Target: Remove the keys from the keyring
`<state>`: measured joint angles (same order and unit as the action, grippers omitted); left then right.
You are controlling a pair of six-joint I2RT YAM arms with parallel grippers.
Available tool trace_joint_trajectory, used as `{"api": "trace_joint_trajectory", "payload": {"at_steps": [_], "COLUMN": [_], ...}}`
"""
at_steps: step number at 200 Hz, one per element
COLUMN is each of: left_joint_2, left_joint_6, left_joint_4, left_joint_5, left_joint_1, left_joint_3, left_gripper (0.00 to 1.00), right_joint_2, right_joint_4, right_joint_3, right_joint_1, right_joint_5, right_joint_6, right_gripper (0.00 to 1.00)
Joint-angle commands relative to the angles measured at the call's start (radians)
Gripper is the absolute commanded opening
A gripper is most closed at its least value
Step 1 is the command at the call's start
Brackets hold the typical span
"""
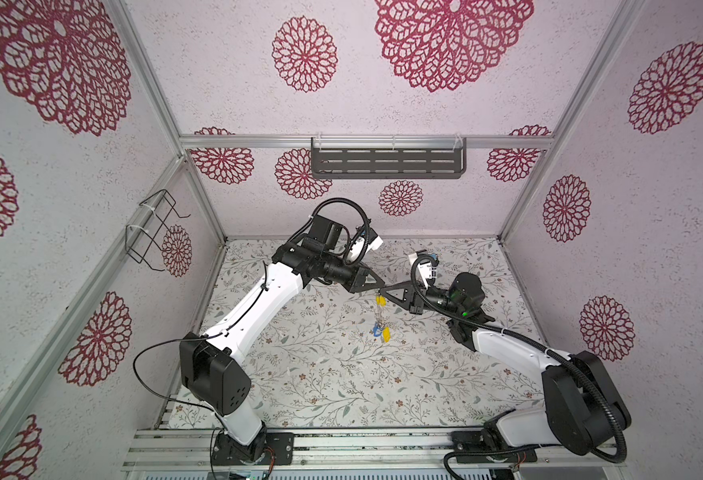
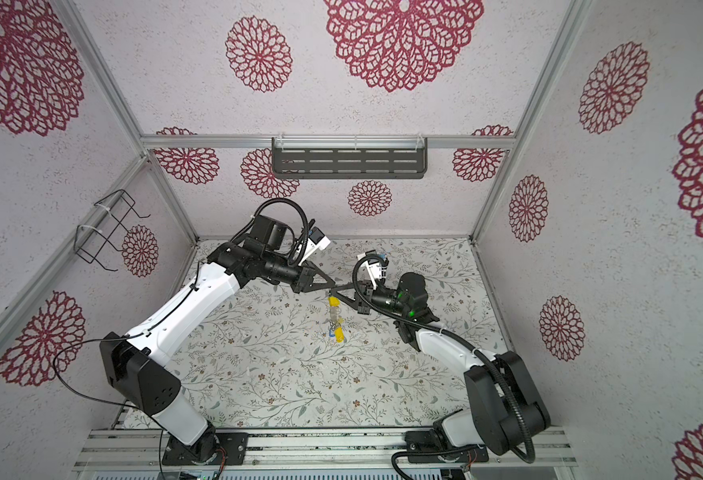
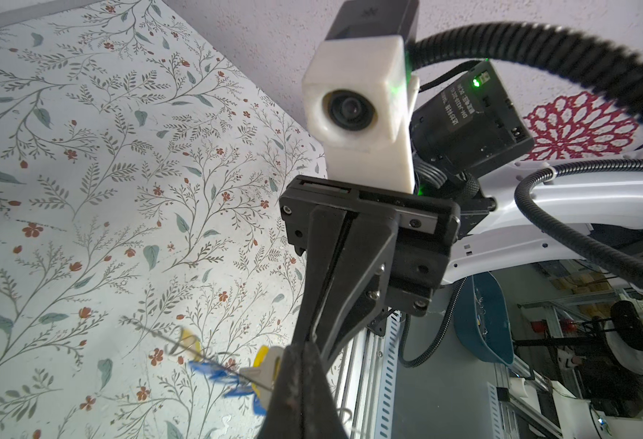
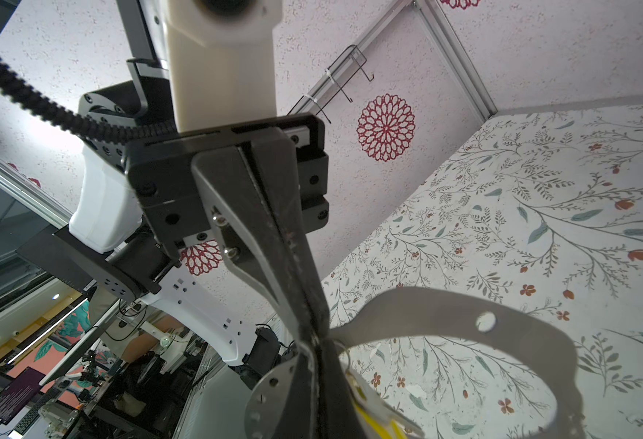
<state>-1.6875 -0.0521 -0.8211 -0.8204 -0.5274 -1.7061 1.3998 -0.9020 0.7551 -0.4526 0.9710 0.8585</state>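
Right gripper [image 4: 314,365]: its matte black tapered fingers fill the foreground of the right wrist view. They are pressed together at the plate's rim, but I cannot tell whether they pinch it. Left gripper [image 4: 306,321] meets it tip to tip, jaws together, clamped on the rim of the keyring [image 4: 445,308].

The keyring is a flat grey horseshoe plate with small holes along its edge, held in the air above the floral-printed table [image 1: 320,374]. The keys [image 1: 385,333], yellow and blue oblong plastic tags, dangle from it.

The right wrist view shows the plate's broad face. The left wrist view shows it edge-on as a thin blurred line.

Both top views show a dark slotted shelf [image 1: 387,164] on the rear rail and a black wire basket [image 1: 150,232] on the left wall, both well apart from the keyring. Only the left wrist view shows a blue tub [image 3: 479,315] beyond the table, its contents too small to tell.
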Motion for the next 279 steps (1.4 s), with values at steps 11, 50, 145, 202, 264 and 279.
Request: {"api": "trace_joint_trajectory", "payload": {"at_steps": [11,50,145,202,264,279], "left_joint_2": [0.034,0.194,0.219,0.162,0.128,0.119], "left_joint_6": [-0.011,-0.334,-0.922,-0.926,-0.965,-0.967], "left_joint_4": [0.082,0.553,1.651,1.752,1.808,1.804], "left_joint_5": [-0.018,0.162,0.245,0.219,0.224,0.213], "left_joint_1": [-0.002,0.102,0.116,0.040,0.028,0.020], "left_joint_3": [0.028,0.294,0.824,0.820,0.825,0.810], "left_gripper": [0.18,0.54,0.47,0.39,0.37,0.35], "right_joint_2": [-0.001,-0.015,0.057,0.094,0.082,0.085], "right_joint_4": [-0.112,-0.127,-0.548,-0.617,-0.610,-0.601], "right_joint_3": [0.016,-0.013,-0.119,-0.126,-0.116,-0.107], "right_joint_1": [-0.022,-0.034,-0.094,-0.116,-0.121,-0.125], "right_joint_5": [-0.045,-0.161,-0.543,-0.596,-0.582,-0.572], "right_joint_6": [0.032,0.021,0.141,0.173,0.168,0.168], "right_gripper": [0.00,0.00,0.00,0.00,0.00,0.00]}}
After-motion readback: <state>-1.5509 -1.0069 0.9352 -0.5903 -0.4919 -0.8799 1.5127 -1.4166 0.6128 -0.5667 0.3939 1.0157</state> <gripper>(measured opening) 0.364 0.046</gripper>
